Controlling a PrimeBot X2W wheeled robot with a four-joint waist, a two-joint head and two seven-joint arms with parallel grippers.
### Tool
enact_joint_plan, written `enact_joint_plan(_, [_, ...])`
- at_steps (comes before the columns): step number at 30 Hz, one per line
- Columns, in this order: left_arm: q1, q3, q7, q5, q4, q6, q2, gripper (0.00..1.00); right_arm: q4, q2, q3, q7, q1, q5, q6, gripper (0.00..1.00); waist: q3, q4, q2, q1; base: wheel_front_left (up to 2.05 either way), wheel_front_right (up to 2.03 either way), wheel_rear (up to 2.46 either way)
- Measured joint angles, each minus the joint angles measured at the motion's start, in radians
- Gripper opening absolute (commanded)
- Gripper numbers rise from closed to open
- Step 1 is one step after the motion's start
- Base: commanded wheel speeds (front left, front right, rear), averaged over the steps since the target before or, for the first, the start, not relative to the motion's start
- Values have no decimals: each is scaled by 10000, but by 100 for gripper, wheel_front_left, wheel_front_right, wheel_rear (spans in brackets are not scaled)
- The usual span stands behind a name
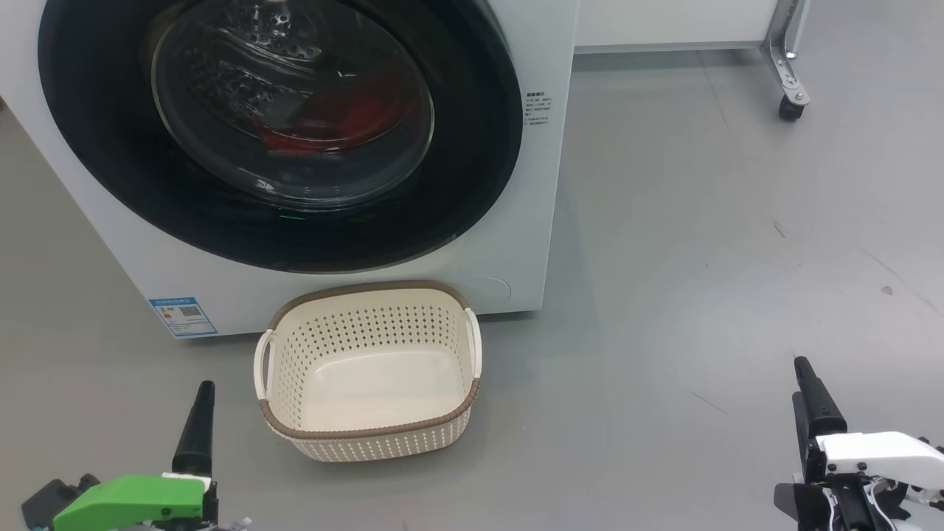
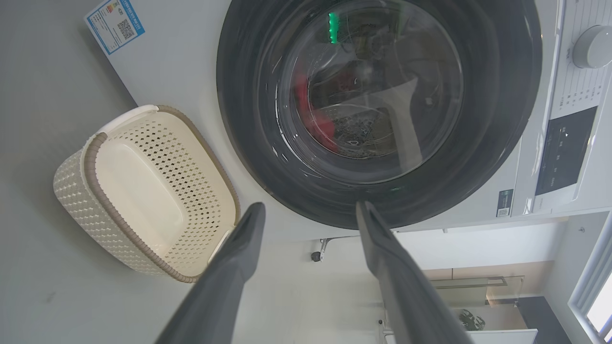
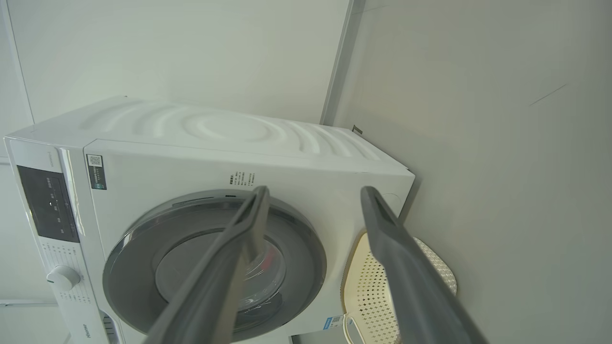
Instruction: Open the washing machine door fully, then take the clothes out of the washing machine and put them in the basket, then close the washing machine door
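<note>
The washing machine door [image 1: 291, 110] sits closed against the washing machine [image 1: 516, 243], and through its glass we see the red clothes [image 1: 346, 122] lying in the drum. The basket [image 1: 369, 289] stands on the grey floor [image 1: 700, 258] just in front of the machine. Our left gripper [image 2: 311, 204] and right gripper [image 3: 315, 188] each hold their fingers apart in free air, clear of the door.

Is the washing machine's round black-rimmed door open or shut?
Shut. The round black-rimmed glass door lies flush on the white washing machine; red clothes show behind its glass.
</note>
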Motion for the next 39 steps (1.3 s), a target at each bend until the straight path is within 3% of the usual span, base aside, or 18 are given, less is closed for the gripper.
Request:
enact_joint_plan(7, [-14,-240,-303,755,-165,0,272,100,-105,-265,334,-242,-79,-788,0,100,22,28,0,0,0,0,0])
enact_joint_plan(17, [-42,-715,-662,2922,-282,96,844,100,-215,-842,1051,-663,-205,-2688,-12,100,28,76,0,0,0,0,0])
enact_joint_plan(39, [-102,-1638,-1438,6895,-809,972,1223,100,-255,-1406,2443,-1553,-320,-6186,-719,100,26,151,0,0,0,0,0])
